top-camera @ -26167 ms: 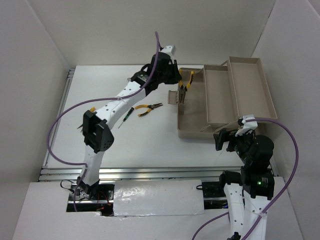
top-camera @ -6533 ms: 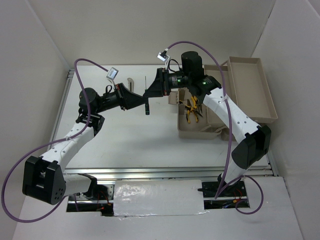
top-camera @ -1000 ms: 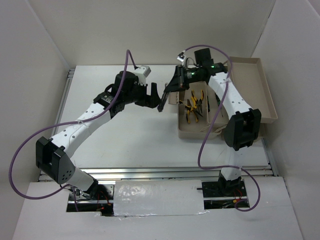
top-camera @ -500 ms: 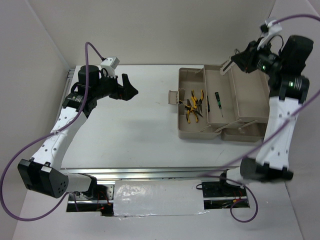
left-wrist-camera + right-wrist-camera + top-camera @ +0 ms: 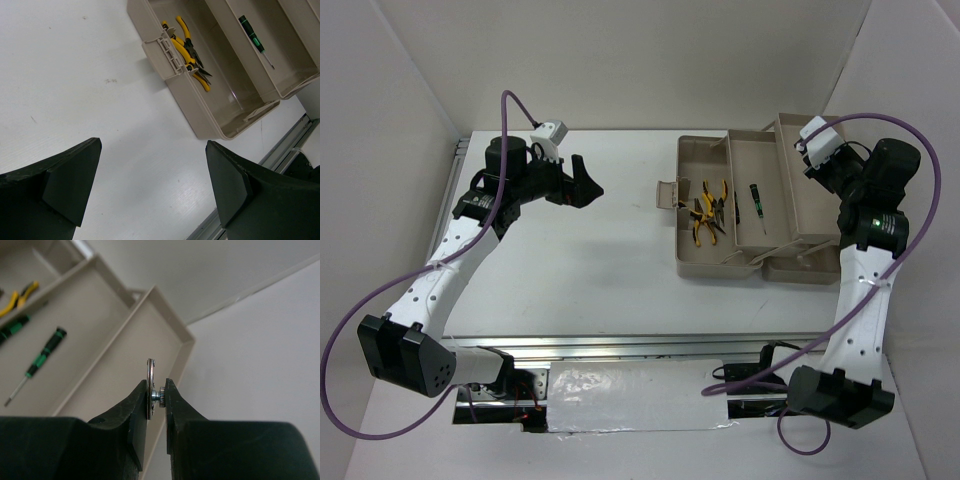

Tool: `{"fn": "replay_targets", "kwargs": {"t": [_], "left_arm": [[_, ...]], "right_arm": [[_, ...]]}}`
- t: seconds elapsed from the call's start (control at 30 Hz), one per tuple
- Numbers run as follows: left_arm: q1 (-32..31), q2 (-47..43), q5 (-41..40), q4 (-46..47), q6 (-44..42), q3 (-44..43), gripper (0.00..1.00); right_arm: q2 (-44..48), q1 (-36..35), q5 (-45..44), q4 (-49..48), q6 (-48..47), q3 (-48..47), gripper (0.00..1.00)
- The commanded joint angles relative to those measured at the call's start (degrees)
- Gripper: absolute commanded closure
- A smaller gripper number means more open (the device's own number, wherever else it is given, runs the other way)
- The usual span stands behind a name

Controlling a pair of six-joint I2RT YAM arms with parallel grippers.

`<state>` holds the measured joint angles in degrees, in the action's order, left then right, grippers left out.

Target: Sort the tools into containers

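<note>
Near side, in the toolbox (image 5: pixel 705 268) tub: three pliers (image 5: pixel 705 212). In the middle tray (image 5: pixel 772 160): two screwdrivers (image 5: pixel 755 203). No loose tool shows on the table (image 5: pixel 600 270). The left gripper (image 5: pixel 152 147) gapes wide and empty over the table, left of the box. The right gripper (image 5: pixel 157 387) is clenched on the metal piece (image 5: pixel 149 372), above the far tray (image 5: pixel 125 365). Piece: thin grey plate, edge-on, small knurled stud. Judged nearly done, with only this drop left.

You have the left gripper (image 5: pixel 152 165) gaping near the toolbox (image 5: pixel 192 112); inside it lie pliers (image 5: pixel 186 47) and two screwdrivers (image 5: pixel 251 36).
</note>
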<state>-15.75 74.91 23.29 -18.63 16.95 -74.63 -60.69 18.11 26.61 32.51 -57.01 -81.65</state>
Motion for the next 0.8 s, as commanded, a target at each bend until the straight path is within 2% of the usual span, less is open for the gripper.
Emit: {"fn": "replay_targets", "kwargs": {"t": [0.0,0.1,0.2,0.33,0.43,0.6,0.67,0.7,0.73,0.77], "left_arm": [[-0.51,0.41,1.06,3.34,0.98,-0.6,0.01],[-0.77,0.67,-1.22,3.08,0.89,-0.34,0.01],[-0.6,0.67,-2.81,3.78,1.77,0.45,0.01],[-0.51,0.85,-2.98,3.96,1.86,0.45,0.01],[-0.51,0.93,-3.42,3.96,2.03,0.28,0.01],[0.01,0.67,-3.69,4.66,2.39,0.8,0.01],[0.1,0.58,-3.86,4.75,2.39,0.98,0.01],[0.36,0.67,-3.86,4.66,2.3,1.07,0.01],[0.37,0.41,-4.3,4.66,2.3,1.33,0.01],[0.37,0.32,-4.22,4.75,2.39,1.42,0.01]], "right_arm": [[-1.27,2.45,1.24,-5.09,-4.68,2.45,1.0],[-2.94,3.86,4.58,-5.35,-4.33,3.6,1.0],[-4.87,3.86,3.46,-11.38,-2.59,7.36,1.0],[-8.65,3.86,1.34,-13.35,-2.49,7.82,0.99],[-11.55,3.6,0.02,-11.77,-2.49,6.15,0.91],[-13.32,3.95,-0.15,-14.84,-2.75,7.99,0.85],[-13.76,3.69,-0.24,-14.76,-2.93,8.52,0.8],[-14.02,3.51,-0.42,-13.89,-2.93,8.17,0.73],[-14.8,3.43,-0.33,-11.1,-2.58,6.69,0.56],[-15.25,3.42,-0.16,-9.76,-2.14,5.63,0.47]]}}
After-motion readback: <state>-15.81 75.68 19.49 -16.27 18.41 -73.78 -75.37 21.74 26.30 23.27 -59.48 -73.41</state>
